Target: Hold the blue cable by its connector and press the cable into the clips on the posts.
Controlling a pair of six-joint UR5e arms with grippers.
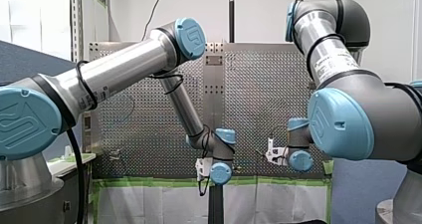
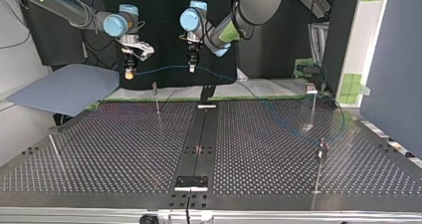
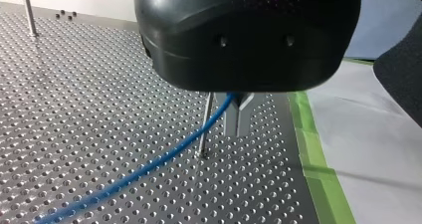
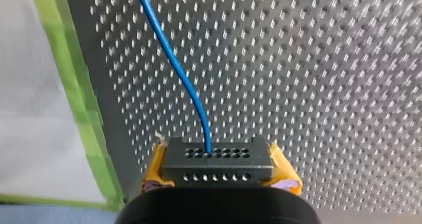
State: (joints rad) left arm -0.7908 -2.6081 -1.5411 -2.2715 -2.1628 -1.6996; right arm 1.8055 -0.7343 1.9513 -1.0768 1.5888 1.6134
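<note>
So, my right tool [image 4: 217, 157] clamped on black connector [image 4: 217, 170], yellow pads [image 4: 282, 173] either side. From it blue cable [image 4: 171, 59] runs over tabletop [image 4: 323, 84]. My left tool [image 3: 238, 118] pinched shut on cable further along, just beside thin post [image 3: 205, 129]. Cable strung through air between both tools.

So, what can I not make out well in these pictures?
- Left wrist view: the black body of my left gripper hides the top of the post, so its clip is unseen.
- Top view: the clip at the right is too small to show whether the blue cable sits in it.
- Right wrist view: my right gripper hides the connector at its lower part.
</note>
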